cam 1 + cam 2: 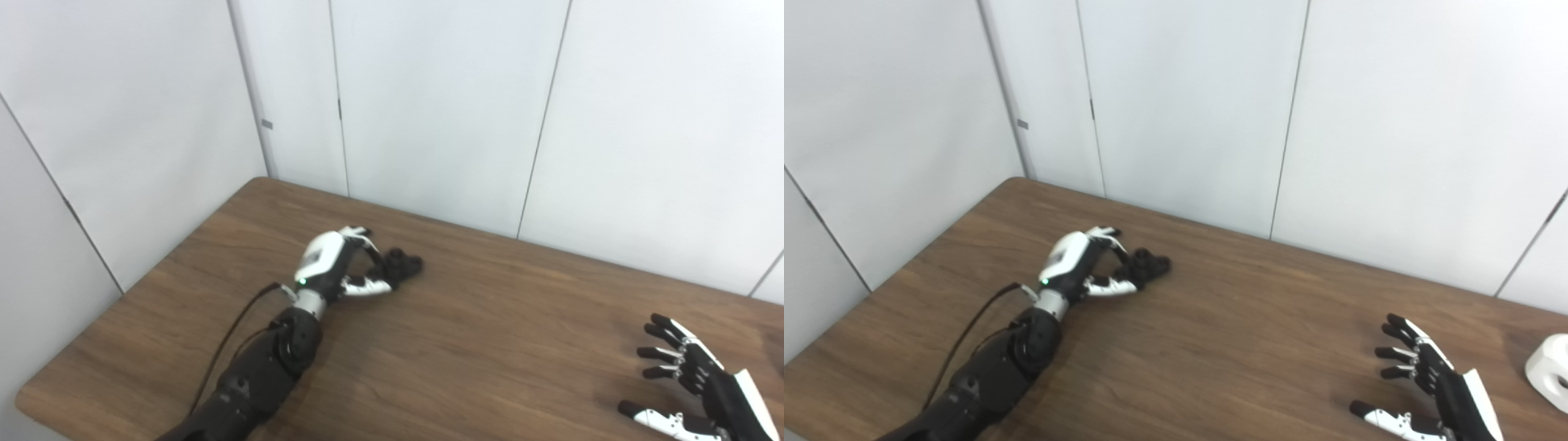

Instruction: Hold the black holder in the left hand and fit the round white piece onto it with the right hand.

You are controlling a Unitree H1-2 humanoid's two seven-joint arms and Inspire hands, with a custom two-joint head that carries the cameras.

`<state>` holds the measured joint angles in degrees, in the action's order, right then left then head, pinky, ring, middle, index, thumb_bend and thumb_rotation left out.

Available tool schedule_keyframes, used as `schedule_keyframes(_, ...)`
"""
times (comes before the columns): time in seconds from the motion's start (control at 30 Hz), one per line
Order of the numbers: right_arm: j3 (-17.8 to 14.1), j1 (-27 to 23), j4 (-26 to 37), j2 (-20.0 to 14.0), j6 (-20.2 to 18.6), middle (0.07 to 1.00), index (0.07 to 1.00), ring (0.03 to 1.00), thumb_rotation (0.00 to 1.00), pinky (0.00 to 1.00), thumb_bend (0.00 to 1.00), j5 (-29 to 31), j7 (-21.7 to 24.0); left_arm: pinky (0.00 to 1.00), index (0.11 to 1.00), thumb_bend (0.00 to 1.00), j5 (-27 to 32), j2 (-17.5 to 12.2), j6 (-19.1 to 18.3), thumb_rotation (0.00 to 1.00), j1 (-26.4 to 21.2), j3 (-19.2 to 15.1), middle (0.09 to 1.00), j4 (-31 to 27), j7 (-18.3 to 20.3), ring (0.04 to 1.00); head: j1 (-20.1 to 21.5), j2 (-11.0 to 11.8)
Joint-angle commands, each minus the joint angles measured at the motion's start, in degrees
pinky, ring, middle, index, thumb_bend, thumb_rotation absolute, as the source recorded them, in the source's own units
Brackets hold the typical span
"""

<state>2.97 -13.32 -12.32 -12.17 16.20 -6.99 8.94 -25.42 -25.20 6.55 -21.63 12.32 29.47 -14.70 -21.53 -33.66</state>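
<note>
Brown wood-grain table (478, 343): seen from above at a slant, with its far edge set against pale grey wall panels (429, 92); both arms are laid over it from the near edge.
Left arm: a dark forearm with a thin black cable (229, 343) looped beside it is stretched up the left part of the table.
Left hand (343, 266): white-backed with dark-tipped white fingers (1104, 233); the fingers and thumb are curled round the near end of the small black knobbly holder (401, 264); contact is seen at the thumb side; whether the holder is lifted or resting on the wood cannot be told.
Black holder: placed left of the table's middle, just beyond the left hand's fingertips; its rounded lobes are pointed to the right; finer form is lost in the dark blur.
Middle of table: bare wood grain is seen between the two hands, which are kept well apart.
Right hand (1421, 386): held low at the near right corner, palm turned inward; its black fingers (664, 337) are spread wide and nothing is held; the white thumb is set apart below them.
Round white piece (1549, 370): a glossy white rounded part with a dark opening, cut by the right edge in the right eye view; it is resting on the table just to the right of the open right hand, untouched, far from the holder.
</note>
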Motion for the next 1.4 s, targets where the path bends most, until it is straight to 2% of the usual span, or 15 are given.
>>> schedule_keyframes(0.0, 0.1, 0.4, -1.0, 0.5, 1.8, 0.850, 0.869, 0.737, 0.02, 0.61, 0.60, 0.1, -1.0, 0.85, 0.485, 0.52, 0.1, 2.0, 0.6, 0.06, 2.8, 3.1, 0.878, 1.5, 6.7, 0.935, 0.4, -0.2)
schedule_keyframes(0.1, 0.1, 0.5, -0.8, 0.7, 1.8, 0.851, 0.870, 0.739, 0.05, 0.61, 0.59, 0.2, -1.0, 0.85, 0.485, 0.52, 0.2, 1.9, 2.8, 0.06, 2.9, 4.8, 0.878, 0.9, 8.9, 0.942, 1.3, -0.4)
schedule_keyframes(0.37, 0.2, 0.2, -1.7, 0.7, 3.5, 0.845, 0.868, 0.732, 0.07, 0.60, 0.59, -0.1, -1.3, 0.91, 0.484, 0.52, 1.3, 3.0, 5.5, 0.06, 3.6, 8.8, 0.875, -3.5, 14.9, 0.955, 4.0, -0.9)
schedule_keyframes(0.5, 0.2, 0.1, -1.6, 0.9, 3.4, 0.843, 0.864, 0.731, 0.06, 0.60, 0.59, -0.6, -1.5, 0.85, 0.484, 0.52, 0.1, 3.4, 6.1, 0.06, 3.6, 11.4, 0.869, -5.9, 16.5, 0.943, 5.7, -1.1)
schedule_keyframes(0.63, 0.1, 0.2, -0.6, 1.0, 2.8, 0.848, 0.870, 0.738, 0.10, 0.61, 0.59, -0.9, -1.6, 0.95, 0.484, 0.52, 0.1, 4.1, 6.6, 0.06, 3.1, 13.7, 0.883, -7.7, 19.2, 0.956, 7.7, -1.5)
schedule_keyframes(0.8, -0.1, 0.1, -0.8, 1.2, 3.6, 0.836, 0.865, 0.733, 0.10, 0.59, 0.60, -0.7, -1.7, 0.89, 0.483, 0.52, -2.2, 5.2, 7.0, 0.06, 2.2, 16.2, 0.882, -7.5, 20.2, 0.949, 9.5, -1.9)
schedule_keyframes(0.93, 0.3, 0.4, 0.0, 1.5, 3.1, 0.840, 0.865, 0.729, 0.12, 0.59, 0.60, -1.6, -2.2, 0.95, 0.483, 0.52, -3.0, 5.9, 7.2, 0.06, 1.4, 18.2, 0.896, -6.4, 21.8, 0.974, 11.0, -2.1)
schedule_keyframes(1.13, 0.4, 0.9, 0.3, 1.7, 3.5, 0.835, 0.863, 0.722, 0.12, 0.59, 0.60, -1.5, -2.2, 0.98, 0.483, 0.52, -6.5, 6.0, 7.6, 0.06, -0.2, 22.1, 0.916, -4.6, 21.7, 0.990, 12.3, -2.4)
schedule_keyframes(1.23, 0.4, 1.5, 1.4, 1.7, 3.0, 0.840, 0.864, 0.730, 0.12, 0.59, 0.60, -1.5, -2.1, 1.00, 0.483, 0.52, -9.4, 6.1, 6.7, 0.06, -0.9, 23.9, 0.910, -3.7, 20.6, 0.976, 13.7, -2.9)
schedule_keyframes(1.37, 0.2, 2.0, 3.2, 1.6, 2.0, 0.841, 0.867, 0.736, 0.12, 0.60, 0.60, -1.8, -2.2, 1.00, 0.484, 0.52, -11.6, 5.8, 5.4, 0.06, -1.7, 25.0, 0.913, -3.3, 21.1, 0.985, 16.7, -3.0)
